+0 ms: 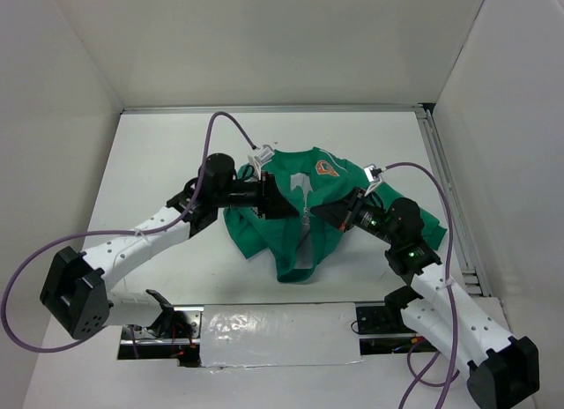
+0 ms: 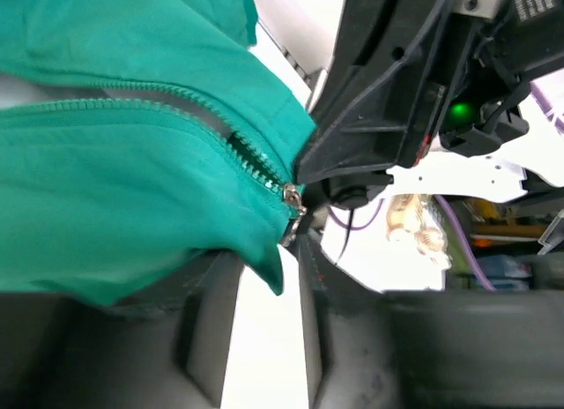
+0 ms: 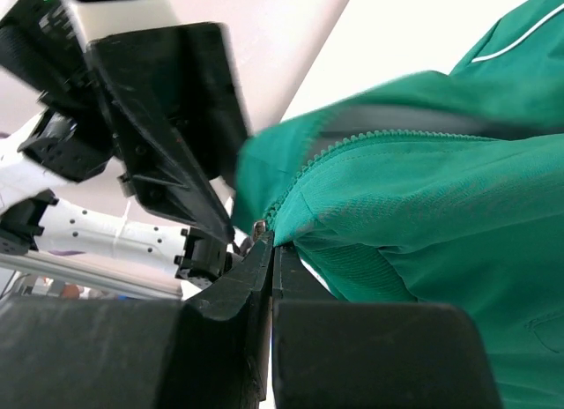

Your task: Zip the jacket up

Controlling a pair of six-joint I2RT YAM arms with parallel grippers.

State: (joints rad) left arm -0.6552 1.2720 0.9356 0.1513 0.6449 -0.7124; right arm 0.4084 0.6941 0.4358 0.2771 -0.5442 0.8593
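Observation:
The green jacket (image 1: 304, 224) lies bunched mid-table, its orange chest patch (image 1: 329, 168) facing up. Its zip is partly open; the metal slider (image 2: 293, 197) sits between my two gripper tips. My left gripper (image 1: 286, 204) comes in from the left. Its jaws (image 2: 264, 250) are apart, with a corner of the green zipped front edge hanging between them and cloth draped over the left finger (image 2: 203, 321). My right gripper (image 1: 319, 213) comes in from the right. In the right wrist view it (image 3: 271, 241) is shut on the jacket edge right beside the slider (image 3: 258, 226).
White walls stand on three sides. A metal rail (image 1: 445, 197) runs along the table's right edge. A taped silver strip (image 1: 264, 325) lies by the arm bases. Purple cables (image 1: 216, 127) loop over both arms. The two grippers are nearly tip to tip.

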